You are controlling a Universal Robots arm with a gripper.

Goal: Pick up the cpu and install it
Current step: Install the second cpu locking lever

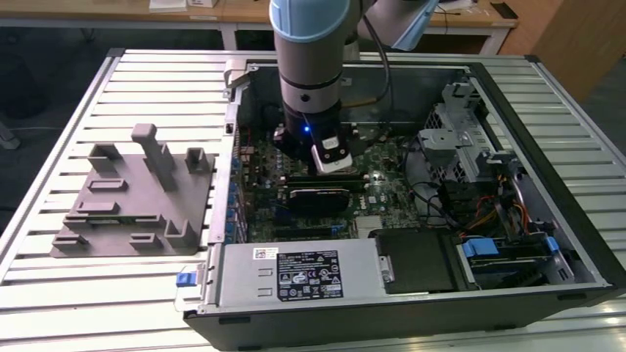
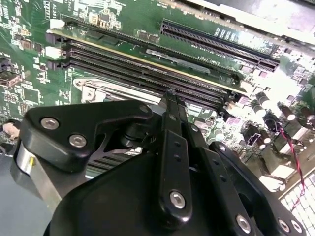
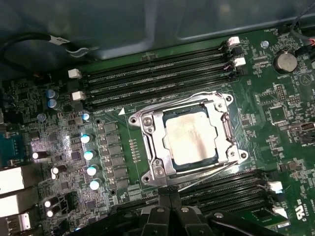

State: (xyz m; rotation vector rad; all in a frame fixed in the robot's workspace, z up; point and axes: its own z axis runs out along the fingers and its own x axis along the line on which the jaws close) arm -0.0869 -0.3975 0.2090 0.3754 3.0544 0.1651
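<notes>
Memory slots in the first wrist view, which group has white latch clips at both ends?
The memory slots on the far side of the cpu from the gripper; the group beside the gripper shows white clips at one end.

Dim case interior; glare whitens board edges, and the near tool (image 2: 170, 147) blurs.

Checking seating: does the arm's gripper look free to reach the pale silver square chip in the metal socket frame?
Probably yes: the pale silver square chip lies uncovered in its metal socket frame, with the gripper close beside it.
</notes>
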